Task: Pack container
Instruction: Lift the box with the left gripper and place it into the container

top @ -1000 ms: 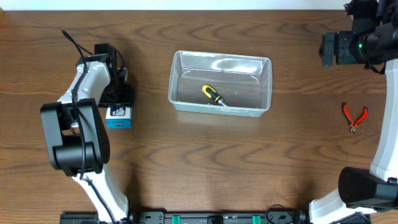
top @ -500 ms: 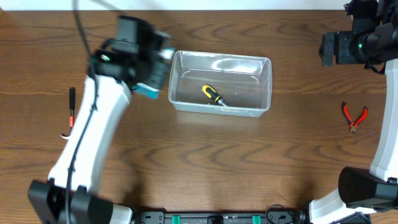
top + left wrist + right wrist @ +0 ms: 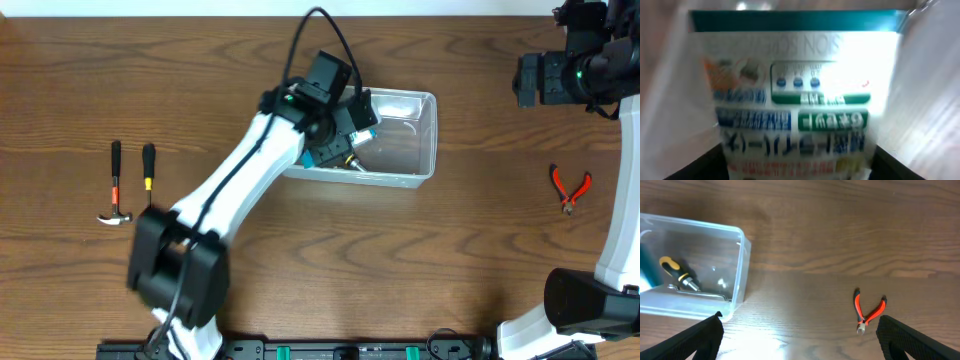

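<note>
The clear plastic container (image 3: 410, 140) stands at the table's middle back; it also shows in the right wrist view (image 3: 737, 265). A yellow-and-black screwdriver (image 3: 680, 274) lies inside it. My left gripper (image 3: 345, 135) is shut on a small blue-and-white box (image 3: 795, 95) and holds it over the container's left half; the box's teal edge shows in the overhead view (image 3: 330, 152). My right gripper (image 3: 797, 340) is open and empty, high at the back right (image 3: 545, 78). Red pliers (image 3: 570, 188) lie on the table at the right, also in the right wrist view (image 3: 867, 312).
A small hammer (image 3: 115, 185) and a black-and-yellow screwdriver (image 3: 148, 172) lie side by side at the far left of the table.
My left arm has swung right from the table's left side, carrying the blue-and-white box to above the container. The hammer and the second screwdriver are now uncovered. The right arm has not moved.
</note>
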`<move>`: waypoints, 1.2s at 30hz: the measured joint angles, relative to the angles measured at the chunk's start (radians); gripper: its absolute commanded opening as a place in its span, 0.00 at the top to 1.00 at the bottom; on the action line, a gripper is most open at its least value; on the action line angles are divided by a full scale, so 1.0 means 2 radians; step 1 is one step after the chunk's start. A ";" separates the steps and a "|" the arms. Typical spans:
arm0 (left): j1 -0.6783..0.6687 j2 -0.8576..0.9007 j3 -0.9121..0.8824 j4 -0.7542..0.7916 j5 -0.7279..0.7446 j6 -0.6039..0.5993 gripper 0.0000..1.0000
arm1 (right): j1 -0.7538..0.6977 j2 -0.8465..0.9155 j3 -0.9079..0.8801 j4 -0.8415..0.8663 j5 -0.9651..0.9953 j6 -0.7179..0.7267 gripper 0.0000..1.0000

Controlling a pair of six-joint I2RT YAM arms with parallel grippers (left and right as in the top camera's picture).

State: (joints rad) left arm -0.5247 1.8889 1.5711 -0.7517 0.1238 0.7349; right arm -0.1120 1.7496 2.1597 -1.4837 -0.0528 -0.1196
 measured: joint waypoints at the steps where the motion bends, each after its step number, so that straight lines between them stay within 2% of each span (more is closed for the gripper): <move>1: 0.001 0.012 0.000 0.004 0.000 0.003 0.94 | 0.000 0.000 0.000 0.000 0.000 0.000 0.01; 11: 0.001 0.060 0.000 0.011 0.000 0.012 0.93 | 0.000 0.000 0.000 0.000 0.000 0.000 0.01; 12: 0.001 0.060 0.000 0.012 0.000 0.012 0.87 | 0.000 0.000 0.000 0.000 0.000 0.000 0.01; 14: 0.001 0.060 0.000 0.015 0.000 0.012 0.60 | 0.000 0.000 0.000 0.000 0.000 0.000 0.01; 15: 0.001 0.060 0.000 0.015 0.000 0.012 0.43 | 0.000 0.000 0.000 0.001 0.000 0.000 0.01; 16: 0.001 0.060 0.000 0.015 0.000 0.012 0.36 | 0.000 0.000 0.000 0.001 0.000 0.000 0.01; 17: 0.001 0.060 0.000 0.015 -0.001 0.012 0.31 | 0.000 0.000 0.000 0.001 0.000 0.000 0.01; 23: 0.002 0.060 0.000 0.017 -0.023 0.005 0.22 | 0.000 0.000 0.000 0.001 0.000 0.000 0.01; 25: 0.003 0.060 0.000 0.017 -0.028 0.002 0.01 | 0.000 0.000 0.000 0.001 0.000 0.000 0.01; 36: 0.018 0.042 0.000 0.017 -0.039 -0.006 0.02 | 0.000 0.000 0.000 0.001 0.000 0.000 0.01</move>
State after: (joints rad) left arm -0.4896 1.9724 1.5711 -0.7170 0.0448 0.7235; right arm -0.1120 1.7496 2.1590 -1.4818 -0.0528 -0.1196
